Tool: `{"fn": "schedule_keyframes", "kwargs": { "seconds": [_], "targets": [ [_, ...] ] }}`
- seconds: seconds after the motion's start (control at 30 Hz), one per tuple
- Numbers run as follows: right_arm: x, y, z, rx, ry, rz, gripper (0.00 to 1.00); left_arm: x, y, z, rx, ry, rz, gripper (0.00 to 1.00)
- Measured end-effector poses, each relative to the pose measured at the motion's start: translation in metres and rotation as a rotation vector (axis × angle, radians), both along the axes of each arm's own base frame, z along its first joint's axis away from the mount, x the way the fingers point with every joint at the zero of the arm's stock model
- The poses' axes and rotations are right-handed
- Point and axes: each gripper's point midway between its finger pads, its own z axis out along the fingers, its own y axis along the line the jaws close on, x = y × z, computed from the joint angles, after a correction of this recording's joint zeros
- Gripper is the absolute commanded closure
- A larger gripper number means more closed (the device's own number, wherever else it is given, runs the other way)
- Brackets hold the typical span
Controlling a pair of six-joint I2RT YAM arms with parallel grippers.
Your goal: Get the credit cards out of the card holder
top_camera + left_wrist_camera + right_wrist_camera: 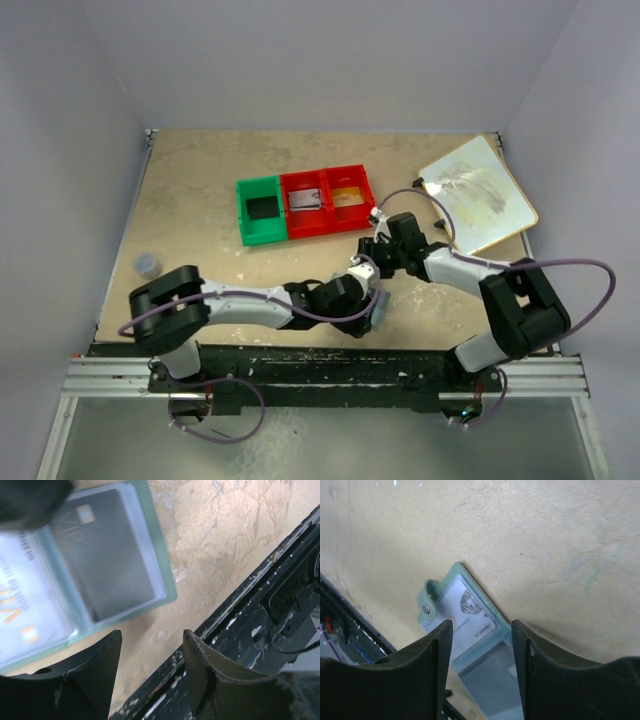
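Far side, left of centre: a green plastic bin [262, 210] sits against two red plastic bins [327, 200]. My left gripper [152, 645] hovers at the table's near edge, jaws apart, nothing between them. Just beside it the grey-green bifold card holder [75, 597] lies open, with a pale printed credit card [20, 590] and a dark grey credit card [110, 555] in its pockets. My right gripper [482, 630] hangs over the holder, jaws apart. A cream board [480, 190] lies far right.

Items on the table, counted
One wallet [168, 582], one dark card [110, 555], one pale card [20, 605], one green bin [264, 236], two red bins [312, 227] and one board [480, 195] are counted.
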Motion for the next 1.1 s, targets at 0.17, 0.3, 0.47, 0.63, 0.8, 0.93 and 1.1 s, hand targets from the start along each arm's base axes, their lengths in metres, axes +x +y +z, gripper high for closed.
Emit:
{"fn": "schedule_keyframes", "kwargs": {
  "seconds": [0.17, 0.3, 0.47, 0.63, 0.8, 0.93, 1.1],
  "targets": [
    [0.009, -0.016, 0.025, -0.040, -0.056, -0.132, 0.49, 0.009, 0.036, 0.044, -0.029, -0.094, 0.083, 0.48],
    [0.010, -0.016, 0.049, 0.054, -0.089, -0.247, 0.55, 0.033, 0.061, 0.082, -0.080, -0.164, 0.179, 0.51],
    [-0.023, -0.014, 0.038, 0.168, -0.005, -0.333, 0.59, 0.083, 0.100, 0.062, 0.024, -0.186, 0.331, 0.57],
    [-0.047, 0.000, 0.022, 0.215, 0.095, -0.349, 0.61, 0.093, 0.110, 0.025, 0.158, -0.162, 0.336, 0.62],
    [-0.045, 0.013, 0.024, 0.267, 0.121, -0.366, 0.62, 0.097, 0.102, 0.014, 0.196, -0.153, 0.306, 0.62],
    [-0.045, 0.015, 0.017, 0.279, 0.148, -0.386, 0.63, 0.103, 0.089, 0.021, 0.181, -0.163, 0.283, 0.62],
    [-0.047, 0.015, -0.003, 0.246, 0.204, -0.401, 0.65, 0.108, 0.081, 0.013, 0.211, -0.167, 0.253, 0.68]
  ]
}}
